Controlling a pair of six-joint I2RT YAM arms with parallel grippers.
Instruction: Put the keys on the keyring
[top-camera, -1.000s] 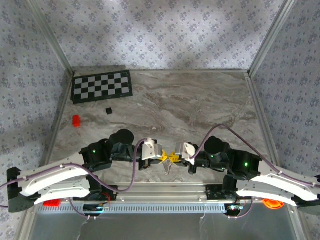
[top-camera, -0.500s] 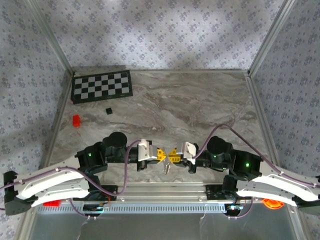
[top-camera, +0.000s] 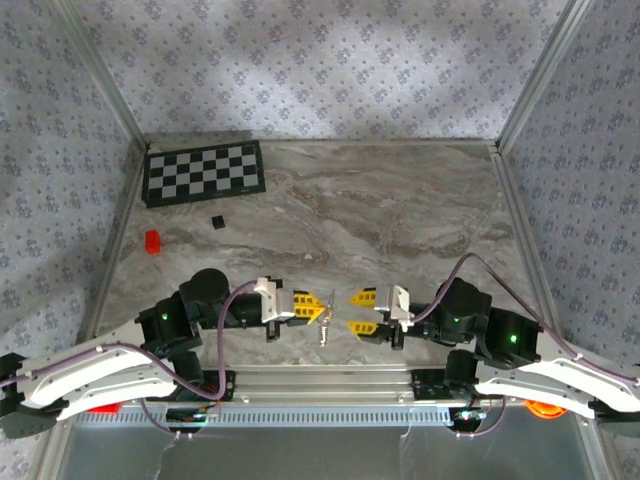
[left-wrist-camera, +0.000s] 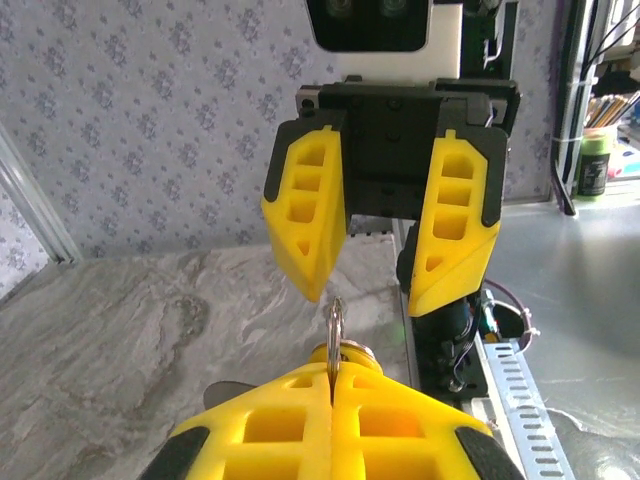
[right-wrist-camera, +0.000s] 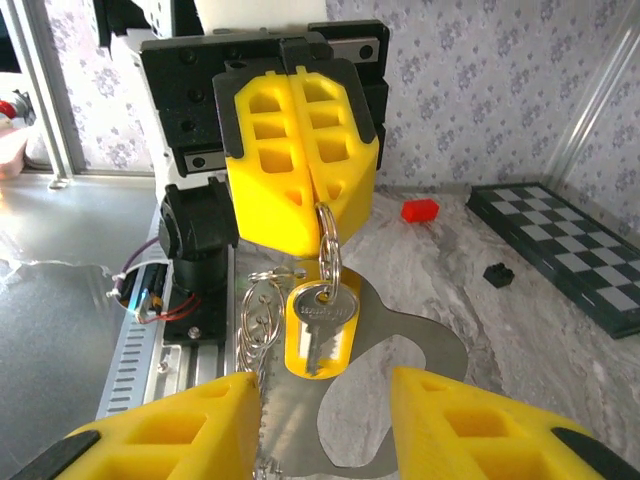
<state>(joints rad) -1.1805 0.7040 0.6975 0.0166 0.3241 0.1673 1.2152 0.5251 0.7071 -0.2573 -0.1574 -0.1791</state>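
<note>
Arms pulled apart vs a second ago; right gripper (top-camera: 359, 312) now spread. Top: left gripper (top-camera: 318, 301) pinched shut, key (top-camera: 322, 328) hanging below it, between both grippers. Left wrist: ring (left-wrist-camera: 335, 322) edge-on in the closed tips. Right wrist: silver-headed key hangs on that ring, chain (right-wrist-camera: 255, 325) just beside.

Shiny thin metal keyring (right-wrist-camera: 328, 248); silver metal key (right-wrist-camera: 316, 338) with a glossy yellow plastic tag behind it; smooth, marble-patterned table (right-wrist-camera: 450, 285).

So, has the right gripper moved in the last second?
Yes. The right gripper has backed off rightward, farther from the checkerboard mat, and its jaws have opened.
</note>
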